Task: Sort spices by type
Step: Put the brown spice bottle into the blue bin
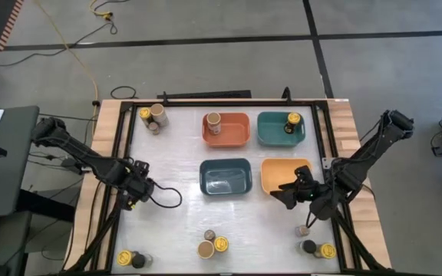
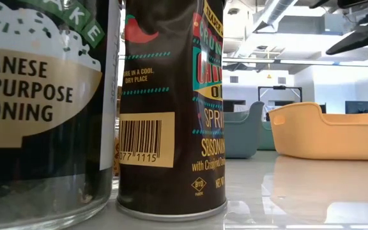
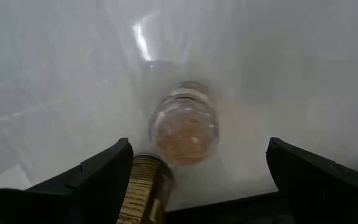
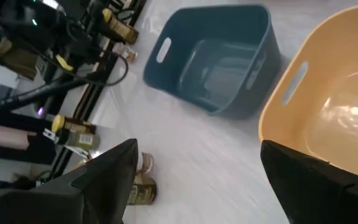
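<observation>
Jar (image 3: 184, 132) on tabletop (image 3: 55, 93), between spread fingers (image 3: 98, 180) of left gripper (image 3: 194, 180); second jar beside left finger. Glass likely: rigid, slippery, breakable. Grip mid-body, moderate force. Right gripper (image 4: 194, 180) spread, empty, near yellow bin (image 4: 328, 118).

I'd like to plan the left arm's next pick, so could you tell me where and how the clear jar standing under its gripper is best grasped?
Grip the clear jar across its round body, coming straight down from above. It stands upright on the table, so its curved walls face outward. The left gripper hangs over it, open wider than the jar. A second jar sits beside one finger; mind it.
</observation>
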`<control>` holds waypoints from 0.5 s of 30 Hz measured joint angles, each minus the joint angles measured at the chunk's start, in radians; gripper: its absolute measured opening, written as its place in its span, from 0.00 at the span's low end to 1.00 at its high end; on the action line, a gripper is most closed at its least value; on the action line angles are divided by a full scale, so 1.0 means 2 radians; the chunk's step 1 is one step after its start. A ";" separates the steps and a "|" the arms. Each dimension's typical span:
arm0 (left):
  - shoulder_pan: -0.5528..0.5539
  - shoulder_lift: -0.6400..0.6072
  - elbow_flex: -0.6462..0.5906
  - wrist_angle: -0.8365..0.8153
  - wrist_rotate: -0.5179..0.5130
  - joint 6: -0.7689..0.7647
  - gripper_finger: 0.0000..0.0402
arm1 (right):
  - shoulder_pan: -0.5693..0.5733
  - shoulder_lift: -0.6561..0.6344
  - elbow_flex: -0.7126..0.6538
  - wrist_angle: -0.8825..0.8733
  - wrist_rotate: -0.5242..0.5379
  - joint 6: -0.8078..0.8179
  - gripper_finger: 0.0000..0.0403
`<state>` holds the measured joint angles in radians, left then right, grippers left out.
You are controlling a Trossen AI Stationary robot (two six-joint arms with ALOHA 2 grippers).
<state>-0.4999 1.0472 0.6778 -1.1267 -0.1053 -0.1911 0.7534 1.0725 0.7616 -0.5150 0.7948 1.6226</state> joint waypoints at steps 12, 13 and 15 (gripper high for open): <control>0.009 0.013 -0.002 0.006 -0.006 -0.013 0.82 | -0.035 0.000 0.000 0.014 0.000 -0.017 0.90; 0.011 0.016 -0.002 0.007 -0.006 -0.013 0.82 | -0.037 0.000 0.000 0.015 0.000 -0.017 0.90; 0.015 0.025 -0.002 0.008 -0.006 -0.013 0.81 | -0.039 0.000 0.000 0.015 0.000 -0.018 0.90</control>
<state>-0.4707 1.0980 0.6735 -1.1102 -0.1165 -0.2173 0.6746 1.0729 0.7620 -0.4858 0.7948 1.5875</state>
